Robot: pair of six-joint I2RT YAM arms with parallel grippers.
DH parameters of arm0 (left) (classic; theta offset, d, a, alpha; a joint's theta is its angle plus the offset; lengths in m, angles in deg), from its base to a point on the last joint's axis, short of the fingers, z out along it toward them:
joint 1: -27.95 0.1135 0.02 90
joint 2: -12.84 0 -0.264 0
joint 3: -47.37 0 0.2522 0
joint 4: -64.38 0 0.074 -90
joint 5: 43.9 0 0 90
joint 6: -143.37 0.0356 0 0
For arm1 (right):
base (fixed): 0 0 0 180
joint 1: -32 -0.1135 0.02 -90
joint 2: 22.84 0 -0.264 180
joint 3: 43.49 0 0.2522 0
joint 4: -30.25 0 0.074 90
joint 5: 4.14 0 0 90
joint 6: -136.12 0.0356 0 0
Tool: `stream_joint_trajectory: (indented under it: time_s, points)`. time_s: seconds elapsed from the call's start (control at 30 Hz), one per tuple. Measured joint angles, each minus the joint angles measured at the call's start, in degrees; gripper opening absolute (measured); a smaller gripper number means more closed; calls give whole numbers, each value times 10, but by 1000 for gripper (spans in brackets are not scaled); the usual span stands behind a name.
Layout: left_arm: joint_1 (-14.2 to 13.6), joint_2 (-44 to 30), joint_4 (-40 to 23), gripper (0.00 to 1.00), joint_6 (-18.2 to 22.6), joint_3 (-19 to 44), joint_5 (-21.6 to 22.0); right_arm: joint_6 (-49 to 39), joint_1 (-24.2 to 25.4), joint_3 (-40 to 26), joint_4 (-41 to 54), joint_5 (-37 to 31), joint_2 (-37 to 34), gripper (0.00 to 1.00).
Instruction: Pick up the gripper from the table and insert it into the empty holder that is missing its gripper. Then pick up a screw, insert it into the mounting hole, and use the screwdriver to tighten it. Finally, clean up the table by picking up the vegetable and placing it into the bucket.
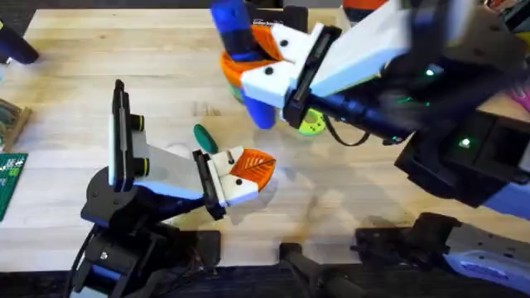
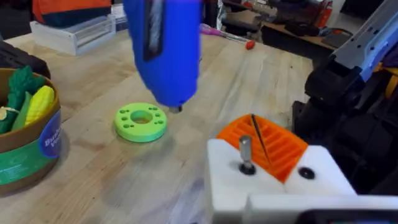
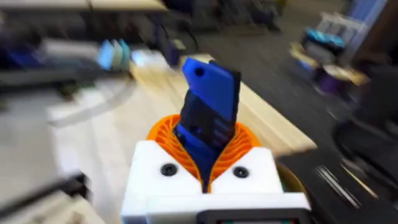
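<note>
The holder stands at the front left, its white arm ending in a black bracket. The gripper, a white block with an orange ribbed finger, sits in that bracket. In the left wrist view a metal screw stands upright in a hole of the gripper. My right gripper is shut on the blue screwdriver over the table's far middle. The screwdriver hangs tip down beside the lime-green disc, apart from the screw. The dark green vegetable lies just beyond the bracket. The bucket holds leafy green and yellow toys.
A flat lime-green disc lies under the right arm. A green circuit board sits at the left edge and a dark tool at the far left corner. The right arm's dark body spans the table's right side.
</note>
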Motion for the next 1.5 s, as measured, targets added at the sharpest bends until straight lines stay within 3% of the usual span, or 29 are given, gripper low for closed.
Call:
stream_joint_trajectory:
  time_s: [0.23, 0.43, 0.7, 1.0, 1.07, 1.23, 1.27, 1.4, 1.43, 1.5]
  points:
    - [0, 0, 0, 4, 0, 0, 0, -196, 92, 0, 245, -205, -17, 28]
    - [0, 0, 0, 4, 0, 0, 0, -294, 211, 0, 353, -319, -102, 28]
    - [0, 0, 0, 4, 0, 0, 0, -415, 313, 0, 356, -333, -199, 28]
    - [0, 0, 0, 4, 0, 0, 0, -593, 317, -2, 349, -304, -242, 30]
    - [0, 0, 0, 4, 0, 0, 0, -627, 317, -4, 347, -303, -242, 114]
    - [0, 0, 0, 4, 0, 0, 0, -676, 317, -19, 334, -305, -241, 847]
    - [0, 0, 0, 4, 0, 0, 0, -677, 316, -22, 330, -307, -241, 950]
    - [0, 0, 0, 11, 0, 0, 0, -651, 311, -26, 341, -311, -240, 992]
    - [0, 0, 0, 66, 1, 0, 0, -639, 308, -26, 342, -315, -240, 992]
    - [0, 0, 0, 325, 2, 0, 0, -605, 305, -26, 348, -321, -239, 992]
